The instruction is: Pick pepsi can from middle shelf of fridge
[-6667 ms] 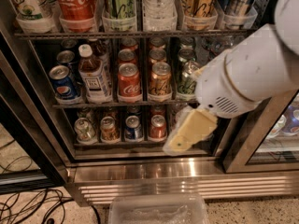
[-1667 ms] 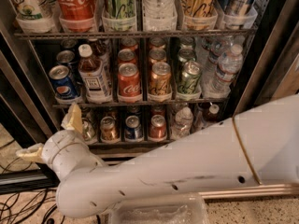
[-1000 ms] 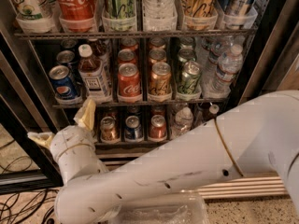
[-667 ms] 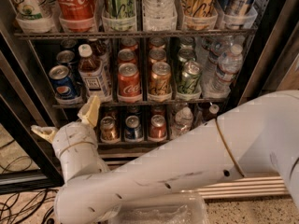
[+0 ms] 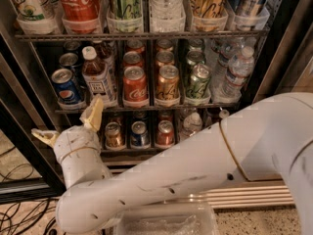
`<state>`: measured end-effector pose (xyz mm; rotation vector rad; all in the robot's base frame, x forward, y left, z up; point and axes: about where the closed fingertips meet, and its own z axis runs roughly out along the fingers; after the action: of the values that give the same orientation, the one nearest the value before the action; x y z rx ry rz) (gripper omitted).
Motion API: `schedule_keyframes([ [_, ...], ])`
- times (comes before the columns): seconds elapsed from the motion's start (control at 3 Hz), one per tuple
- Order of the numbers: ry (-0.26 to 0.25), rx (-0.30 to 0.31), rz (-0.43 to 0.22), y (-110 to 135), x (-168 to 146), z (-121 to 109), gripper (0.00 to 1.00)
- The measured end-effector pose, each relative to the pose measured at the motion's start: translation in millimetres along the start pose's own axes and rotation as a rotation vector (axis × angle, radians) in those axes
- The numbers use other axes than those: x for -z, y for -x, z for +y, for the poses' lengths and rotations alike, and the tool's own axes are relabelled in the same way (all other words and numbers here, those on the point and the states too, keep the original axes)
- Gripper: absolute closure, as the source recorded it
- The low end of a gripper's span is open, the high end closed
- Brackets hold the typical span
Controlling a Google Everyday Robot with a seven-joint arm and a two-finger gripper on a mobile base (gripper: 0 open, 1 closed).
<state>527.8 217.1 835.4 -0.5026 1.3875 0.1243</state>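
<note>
**Jaws wide, below the pepsi can**

I have the gripper [image 5: 68, 125] at the lower left of the open fridge [image 5: 22, 126], just under the front edge of the middle shelf [image 5: 161, 107]. Its jaws are spread wide with nothing between them. One pale finger [image 5: 93, 114] points up, and its tip overlaps the shelf edge. The other sticks out to the left, in front of the dark frame. The white arm [image 5: 195, 165] sweeps in from the right and crosses the lower part of my view.

The pepsi can [image 5: 66, 87] stands upright at the left end of the middle shelf, at the front of its lane, with more cans lined up behind it. It sits above the gripper, just left of the raised finger. I see no contact with it.

To the can's right on the same shelf stand:
- a dark bottle [image 5: 98, 77] with a white cap
- a red Coca-Cola can [image 5: 135, 84]
- a gold-orange can [image 5: 167, 84]
- a green can [image 5: 199, 81]
- clear water bottles [image 5: 237, 72]

The rack above [image 5: 142, 35] carries tall cans and bottles in clear trays. Three small cans [image 5: 139, 133] show on the shelf below. A clear plastic tub [image 5: 168, 222] sits on the floor under the arm, and cables [image 5: 19, 214] lie at the lower left.
</note>
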Motion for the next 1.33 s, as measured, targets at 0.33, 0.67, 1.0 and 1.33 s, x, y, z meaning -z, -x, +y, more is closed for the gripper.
schedule_keyframes([
  [0.33, -0.014, 0.002, -0.036, 3, -11, 5, 0.02],
  [0.67, -0.041, 0.000, -0.062, 4, -17, 8, 0.20],
  [1.0, -0.066, -0.011, -0.079, 4, -20, 8, 0.36],
  [1.33, -0.086, -0.019, -0.090, 4, -22, 9, 0.43],
])
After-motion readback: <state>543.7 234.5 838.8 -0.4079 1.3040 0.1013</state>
